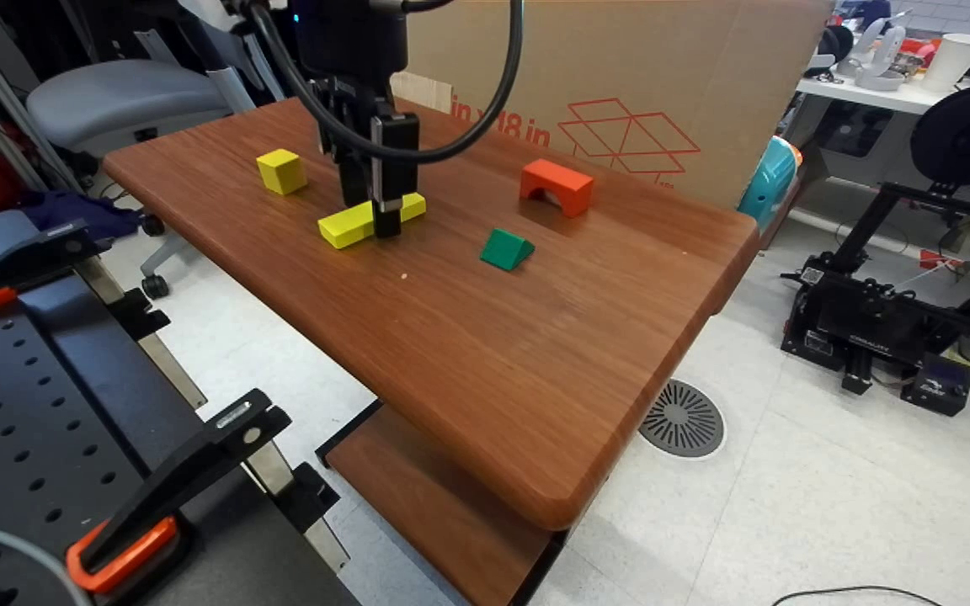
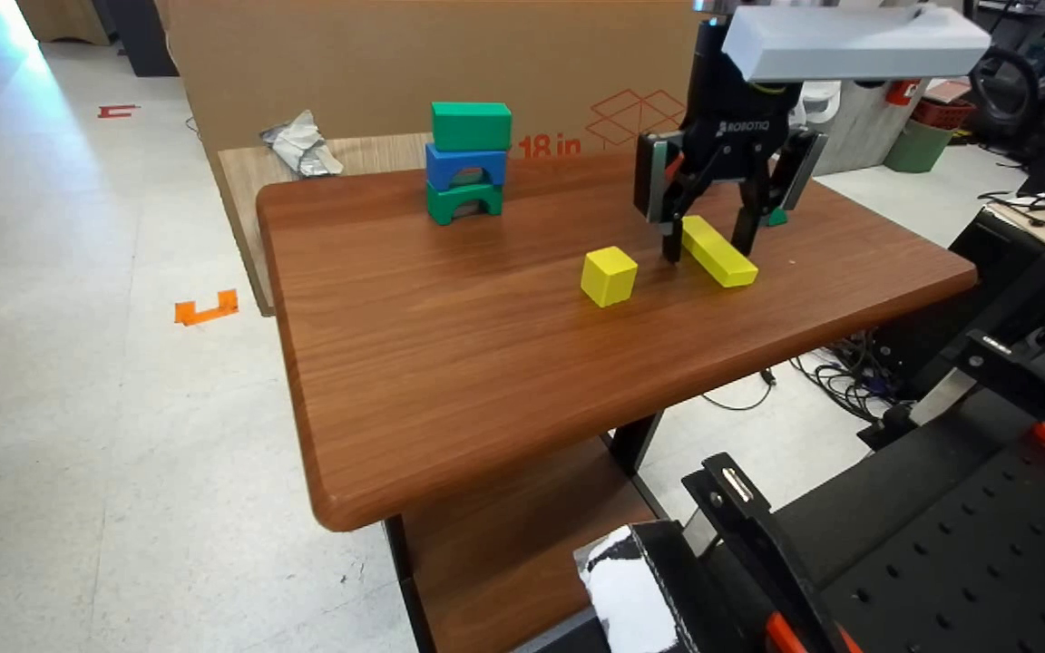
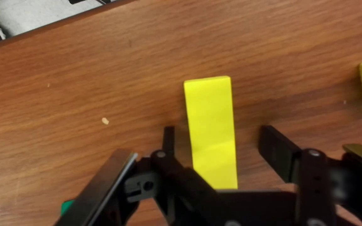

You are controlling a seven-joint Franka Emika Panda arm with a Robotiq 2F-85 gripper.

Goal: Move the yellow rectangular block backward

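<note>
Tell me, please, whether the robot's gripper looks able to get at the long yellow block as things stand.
Probably yes: the gripper is open, its fingers standing either side of the long yellow block, and the wrist view shows nothing else between them.

Jaws approx. vert., fingertips (image 3: 276,153) down & well apart

The fingers (image 3: 278,153) look matt black, with a smooth metal strip (image 1: 377,164) along the outer side. Between them, the yellow rectangular block (image 3: 211,125) shows a smooth face with a faint sheen — painted wood or plastic, hard to tell. Under the fingers, the desk (image 2: 486,363) has brown wood grain, more satin than glossy. Beyond them, in both exterior views, the carton (image 1: 620,50) is matt cardboard; well apart from them, a crumpled sheet (image 2: 305,147) looks silvery and creased — foil or paper, unclear.
</note>
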